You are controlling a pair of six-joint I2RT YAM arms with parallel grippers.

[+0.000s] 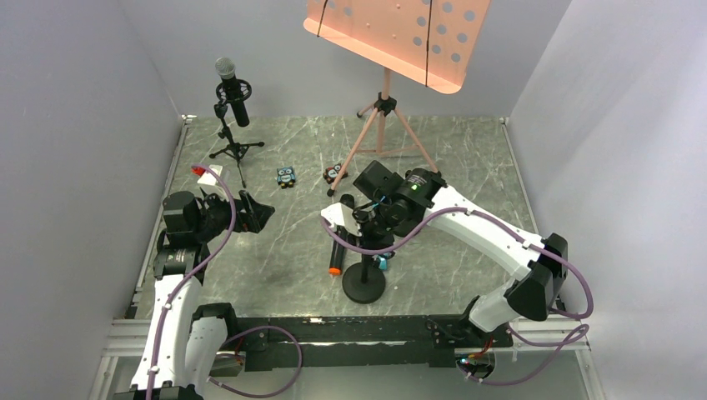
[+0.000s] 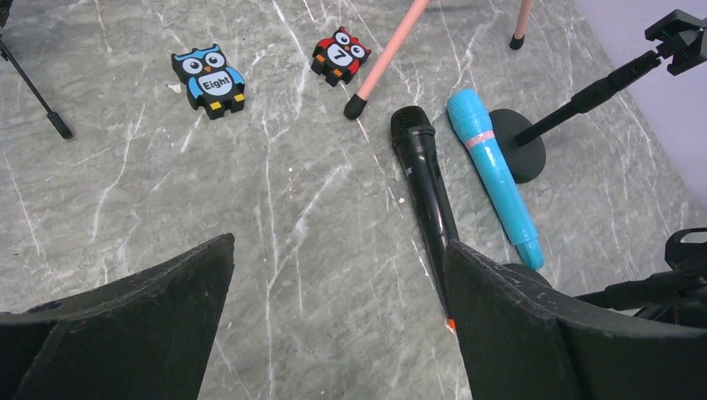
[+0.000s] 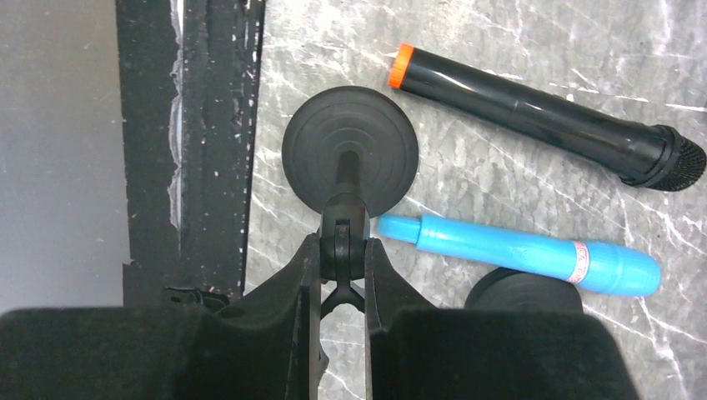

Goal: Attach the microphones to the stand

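Grey marbled worktop (image 1: 475,167), viewed from the arms' side. The left gripper (image 2: 338,250), at about 9 o'clock, has its jaws spread wide, holds nothing and faces the centre. The right gripper (image 3: 342,258), just short of centre, is pinched narrow on the top joint of the round-base stand (image 3: 350,150), whose base rests at about 6 o'clock. The black microphone with orange end cap (image 3: 534,108) lies flat at 9 o'clock of that base, with its orange end toward the near edge and its mesh head toward 12. The turquoise microphone (image 3: 517,254) lies flat alongside it and apart from it, with its thin end near the held stand's base and its banded head just beside the second round-base stand (image 2: 521,150). The silver-mesh microphone (image 1: 233,92) sits head-up in the clip of the tripod stand (image 1: 236,150) at 11 o'clock. A pink music stand (image 1: 383,108) occupies 12 o'clock. A blue owl figurine (image 2: 208,81) and a red owl figurine (image 2: 340,57) lie between the tripod stand and the music stand.
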